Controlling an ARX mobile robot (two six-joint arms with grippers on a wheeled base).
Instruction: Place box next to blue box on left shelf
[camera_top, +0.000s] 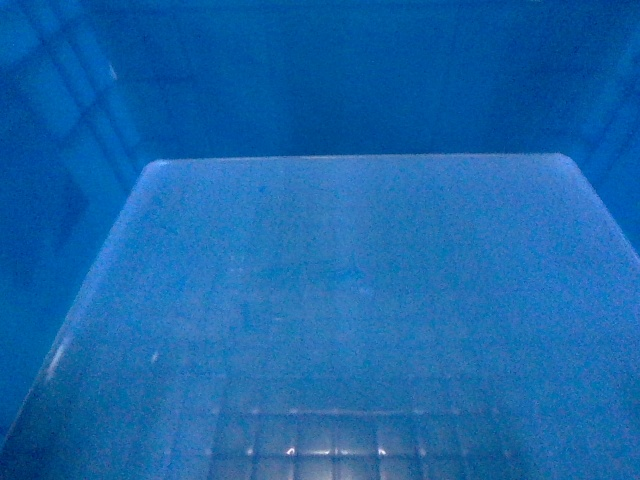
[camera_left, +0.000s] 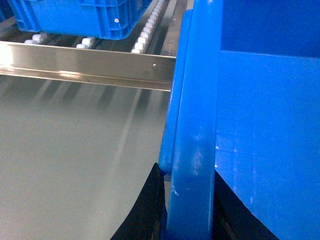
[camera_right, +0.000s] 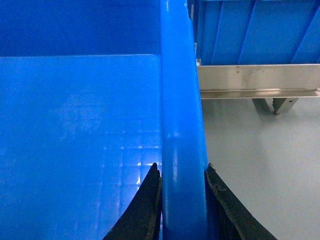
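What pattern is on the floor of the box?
A small square grid on the box floor, clearest in the head view.

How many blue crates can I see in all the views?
3: the held crate, one on the rollers in the left wrist view, one behind the rail in the right wrist view. Others may be hidden.

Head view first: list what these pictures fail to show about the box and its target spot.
- Head view: the box fills the frame, hiding shelf and both grippers.
- Left wrist view: the other blue crate on the rollers is cut off by the top edge.
- Right wrist view: the bottom edge cuts off the right gripper fingers.
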